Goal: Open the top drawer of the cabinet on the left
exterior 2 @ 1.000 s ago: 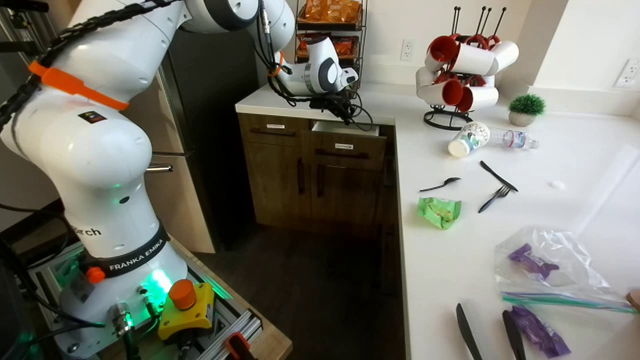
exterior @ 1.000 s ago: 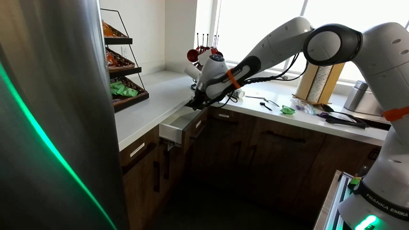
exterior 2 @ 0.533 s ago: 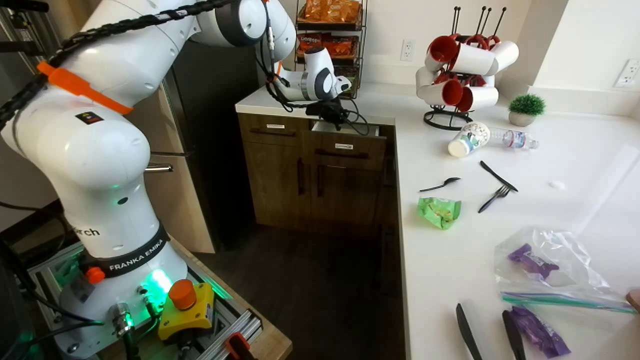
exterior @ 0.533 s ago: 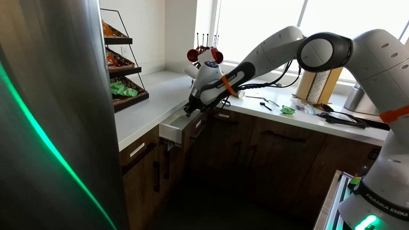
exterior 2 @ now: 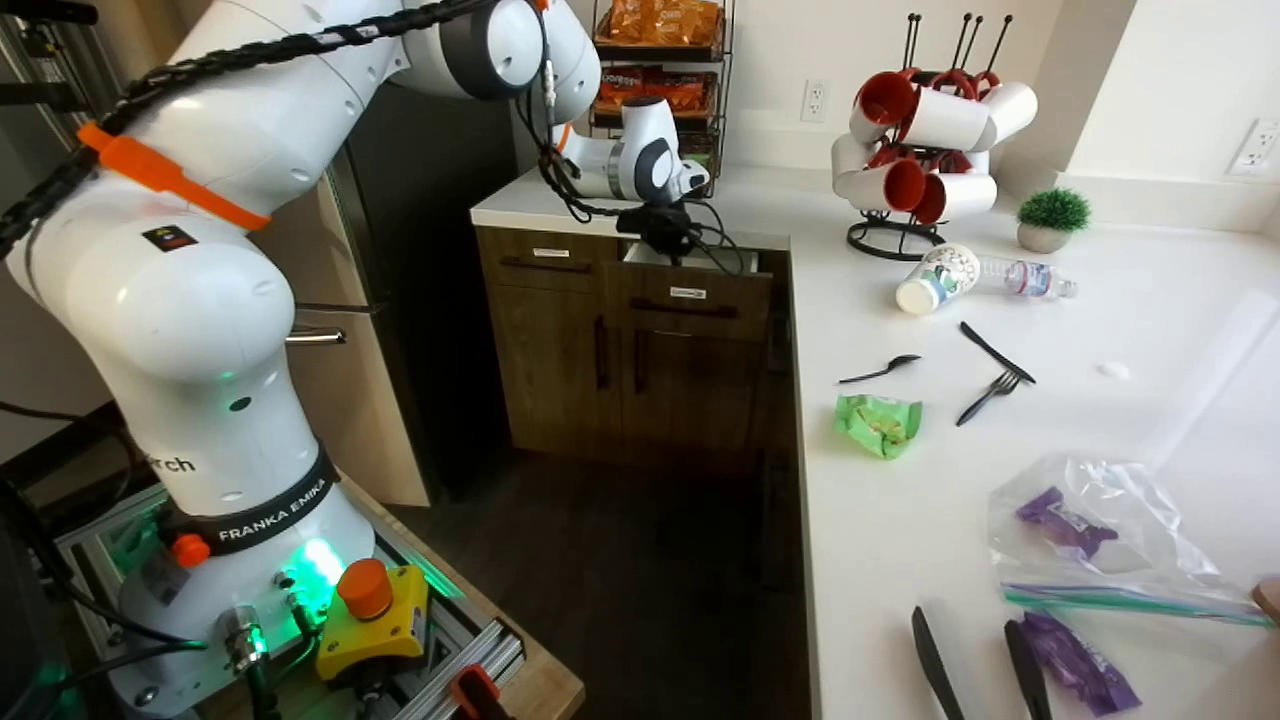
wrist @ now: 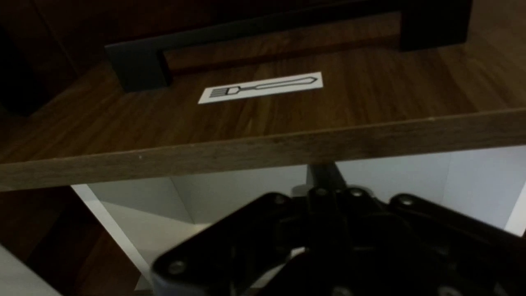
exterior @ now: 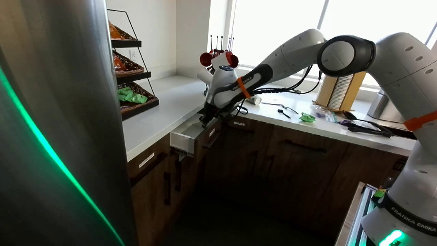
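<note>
The top drawer of the dark brown cabinet stands partly pulled out, and its pale inside shows in an exterior view. My gripper points down into the drawer's open top, just behind the front panel. In the wrist view the gripper is shut, its fingers together with nothing between them. Their tips pass behind the upper edge of the drawer front and are hidden there; whether they touch the panel I cannot tell. The bar handle is on the front's outer side, away from the fingers.
The white countertop overhangs the drawer behind the gripper. A mug rack stands in the corner, a snack rack on the counter. The steel refrigerator rises beside the cabinet. Cutlery and a green wrapper lie on the side counter.
The arm has come down, and my gripper has dropped from above the drawer to inside its opening, then shifted slightly toward the front panel. The drawer has not visibly moved.
</note>
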Robot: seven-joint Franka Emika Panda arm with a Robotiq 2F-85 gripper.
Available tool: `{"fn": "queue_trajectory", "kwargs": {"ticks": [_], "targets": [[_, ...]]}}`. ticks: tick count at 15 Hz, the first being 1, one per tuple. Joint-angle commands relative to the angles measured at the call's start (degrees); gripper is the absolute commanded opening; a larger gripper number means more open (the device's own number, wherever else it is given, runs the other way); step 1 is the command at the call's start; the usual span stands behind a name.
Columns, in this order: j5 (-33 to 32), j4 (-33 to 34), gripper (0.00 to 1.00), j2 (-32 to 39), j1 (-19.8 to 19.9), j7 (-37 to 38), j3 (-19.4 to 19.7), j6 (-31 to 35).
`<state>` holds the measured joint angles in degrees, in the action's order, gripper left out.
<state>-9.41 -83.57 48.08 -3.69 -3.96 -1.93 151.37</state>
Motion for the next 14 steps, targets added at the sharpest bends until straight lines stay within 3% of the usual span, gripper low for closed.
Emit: {"fn": "queue_trajectory", "kwargs": {"ticks": [1,7,14], "targets": [[2.3,0.9,0.00,-0.7,1.5,-4.0,-2.2,-6.2],[3.0,1.0,0.00,-3.3,1.5,-5.4,-1.9,-14.7],[4.5,-3.0,0.00,-7.4,3.0,-5.6,-2.2,-16.5]]}}
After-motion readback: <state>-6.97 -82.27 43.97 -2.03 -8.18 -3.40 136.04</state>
